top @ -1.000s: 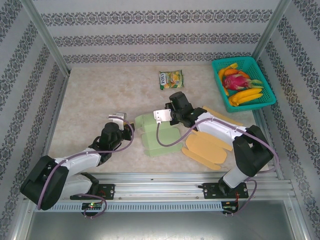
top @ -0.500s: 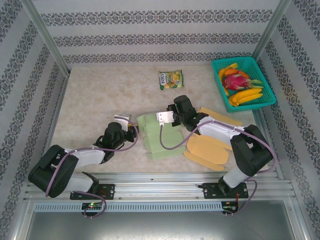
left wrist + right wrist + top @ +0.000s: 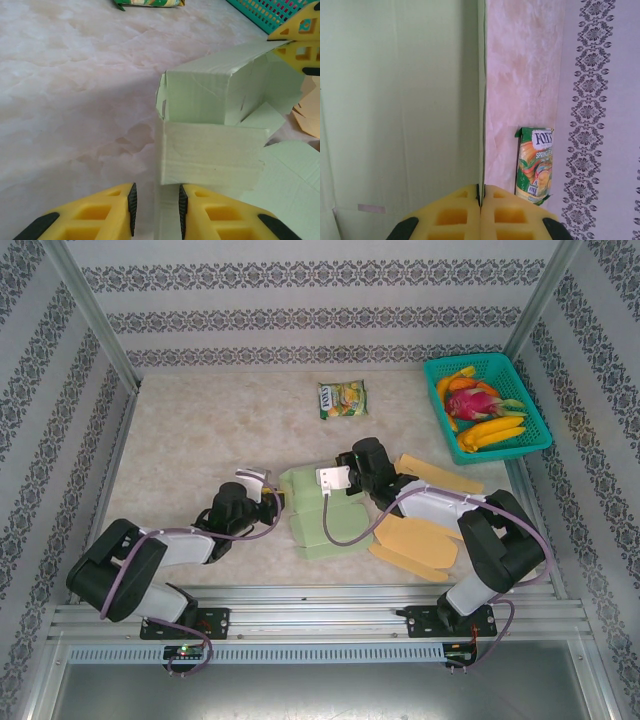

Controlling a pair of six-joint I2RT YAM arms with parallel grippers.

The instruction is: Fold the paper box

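Two arms lie low over the tabletop (image 3: 200, 430), meeting at the paper box (image 3: 325, 508), a pale green carton that sits half formed near the middle, slightly toward the near edge. The right end effector (image 3: 481, 192) is pressed together on a thin upright panel of the carton, its yellow fingers (image 3: 510, 216) pinching the card edge-on from the far right side of the carton. The left end effector (image 3: 156, 215) sits at the carton's left end, its tips slightly spread; a strip of green card seems to run into the gap, though I cannot tell whether either pad touches it. From the left wrist, one end of the carton stands open with a flap folded down in front. A snack packet (image 3: 343, 399) lies well beyond the carton, a teal basket (image 3: 530, 430) of fruit sits in the far right corner, and flat yellow card (image 3: 415, 540) lies just right of the carton.
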